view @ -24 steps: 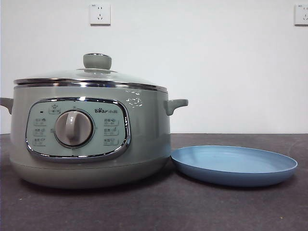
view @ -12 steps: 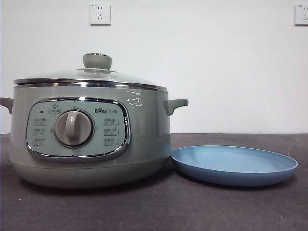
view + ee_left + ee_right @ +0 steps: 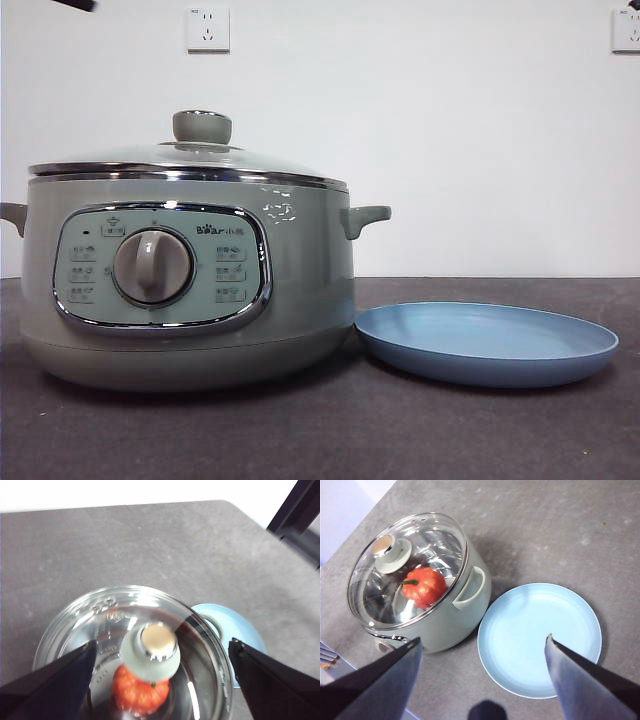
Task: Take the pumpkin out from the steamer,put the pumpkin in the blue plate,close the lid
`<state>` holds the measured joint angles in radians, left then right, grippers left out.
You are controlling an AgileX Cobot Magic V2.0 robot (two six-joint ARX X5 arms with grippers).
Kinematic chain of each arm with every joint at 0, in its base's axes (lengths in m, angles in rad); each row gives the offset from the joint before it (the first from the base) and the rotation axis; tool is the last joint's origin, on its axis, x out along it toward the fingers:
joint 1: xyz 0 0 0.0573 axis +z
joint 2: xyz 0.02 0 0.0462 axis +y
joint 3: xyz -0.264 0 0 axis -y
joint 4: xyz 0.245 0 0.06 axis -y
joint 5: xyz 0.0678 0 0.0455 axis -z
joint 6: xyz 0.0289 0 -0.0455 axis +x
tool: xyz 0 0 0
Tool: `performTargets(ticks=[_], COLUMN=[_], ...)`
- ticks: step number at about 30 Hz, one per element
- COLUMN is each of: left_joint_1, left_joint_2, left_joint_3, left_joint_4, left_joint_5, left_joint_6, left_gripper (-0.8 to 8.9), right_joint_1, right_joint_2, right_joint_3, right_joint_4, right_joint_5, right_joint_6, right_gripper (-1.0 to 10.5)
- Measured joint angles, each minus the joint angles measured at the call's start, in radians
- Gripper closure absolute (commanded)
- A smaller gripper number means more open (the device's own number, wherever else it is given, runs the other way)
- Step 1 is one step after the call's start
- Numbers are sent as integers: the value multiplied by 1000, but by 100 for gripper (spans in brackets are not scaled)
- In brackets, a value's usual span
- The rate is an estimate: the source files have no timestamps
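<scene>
Change: dark arm tips have come into both the front view's top corners since half a second ago — nothing else has shifted. You can read that as the approach beginning; no step of the task is done yet.
Left gripper [image 3: 160, 650]: above the lid's knob [image 3: 151, 650], jaws spread wide to either side of it, holding nothing. Likely your first move — lift the lid.
Right gripper [image 3: 482, 645]: high over the gap between pot and plate, jaws wide apart and empty, waiting.
Lid [image 3: 190, 158]: seated on the steamer, domed clear glass, chrome rim, stubby sage knob with a pale flat top.
Steamer [image 3: 300, 290]: round, smooth sage-green body, small side handles, chrome-edged panel with a grey dial.
Pumpkin [image 3: 424, 586]: inside the steamer under the glass, orange-red, ribbed, dark green stem — hidden in the front view.
Blue plate [image 3: 500, 360]: shallow, matte light blue, bare, just beside the steamer; whether they touch, you cannot tell.
Table [image 3: 320, 440]: dark grey, faintly mottled.
</scene>
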<state>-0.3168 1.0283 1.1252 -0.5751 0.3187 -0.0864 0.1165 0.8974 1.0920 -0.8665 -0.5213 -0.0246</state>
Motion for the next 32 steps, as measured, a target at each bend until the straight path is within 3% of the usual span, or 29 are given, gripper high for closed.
performTargets(ticks=[8, 16, 27, 29, 32], left_joint_1=[-161, -205, -206, -208, -209], left_joint_2=[195, 314, 372, 372, 372], left_joint_3=[69, 72, 72, 72, 72], left_joint_4=[-8, -7, -5, 0, 1], left_joint_5=[-182, -304, -312, -312, -312], left_joint_6=[47, 78, 103, 105, 106], left_gripper=[378, 379, 380, 430, 674], right_joint_1=[15, 15, 15, 15, 15], right_joint_2=[4, 5, 5, 5, 5], right_joint_3=[0, 0, 0, 0, 0], right_joint_4=[0, 0, -1, -2, -5], right_joint_5=[1, 1, 1, 1, 1], right_joint_6=[2, 2, 2, 2, 2], right_gripper=[537, 537, 538, 538, 538])
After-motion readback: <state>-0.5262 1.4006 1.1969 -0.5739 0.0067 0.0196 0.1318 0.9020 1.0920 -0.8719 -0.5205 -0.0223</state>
